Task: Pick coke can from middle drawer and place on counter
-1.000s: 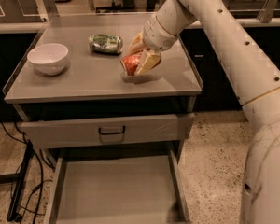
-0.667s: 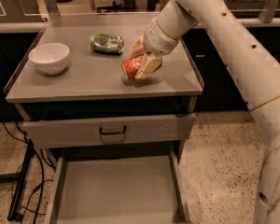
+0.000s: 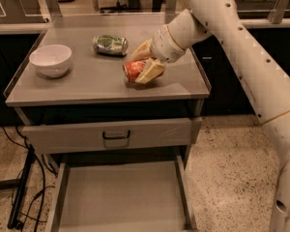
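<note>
The coke can [image 3: 133, 71], red-orange, lies tilted on its side at the middle right of the counter [image 3: 87, 83]. My gripper [image 3: 145, 63] reaches in from the right and is shut on the can, with one tan finger [image 3: 142, 50] behind it and the other finger [image 3: 152, 70] in front. The can's lower edge is at or just above the counter top; I cannot tell whether it touches. The middle drawer [image 3: 121, 197] is pulled open below and its flat bottom shows nothing in it.
A green and silver can [image 3: 110, 44] lies on its side at the back of the counter. A white bowl [image 3: 50, 59] stands at the left. A closed drawer front with a black handle [image 3: 116, 135] sits under the counter. Cables [image 3: 19, 187] lie on the floor at left.
My gripper has lowered the coke can slightly, down and a little left toward the counter top. The bowl and the green can have not moved.
</note>
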Available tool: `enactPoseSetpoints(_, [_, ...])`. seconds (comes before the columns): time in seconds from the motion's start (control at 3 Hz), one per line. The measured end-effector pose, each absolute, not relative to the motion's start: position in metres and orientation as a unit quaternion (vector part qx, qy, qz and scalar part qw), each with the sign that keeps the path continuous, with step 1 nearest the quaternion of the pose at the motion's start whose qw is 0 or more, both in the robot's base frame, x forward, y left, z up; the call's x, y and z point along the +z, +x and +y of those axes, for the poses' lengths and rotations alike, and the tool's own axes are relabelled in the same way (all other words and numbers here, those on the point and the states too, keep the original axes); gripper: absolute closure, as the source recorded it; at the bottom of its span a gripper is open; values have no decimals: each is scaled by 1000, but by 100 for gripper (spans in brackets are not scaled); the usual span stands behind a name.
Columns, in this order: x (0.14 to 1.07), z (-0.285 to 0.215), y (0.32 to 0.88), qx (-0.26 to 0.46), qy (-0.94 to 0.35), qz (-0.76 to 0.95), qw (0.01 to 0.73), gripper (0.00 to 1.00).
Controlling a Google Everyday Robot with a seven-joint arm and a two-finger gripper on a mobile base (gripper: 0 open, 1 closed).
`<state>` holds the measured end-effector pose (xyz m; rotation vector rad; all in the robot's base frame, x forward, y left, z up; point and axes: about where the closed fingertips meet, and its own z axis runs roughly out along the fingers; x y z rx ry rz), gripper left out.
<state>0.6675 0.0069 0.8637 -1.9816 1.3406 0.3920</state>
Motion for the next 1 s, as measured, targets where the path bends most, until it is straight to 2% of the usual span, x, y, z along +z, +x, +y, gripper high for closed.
enactPoseSetpoints(0.33, [864, 7, 668, 152, -765, 518, 352, 73])
enactPoseSetpoints(1.0, [864, 7, 668, 152, -765, 518, 352, 26])
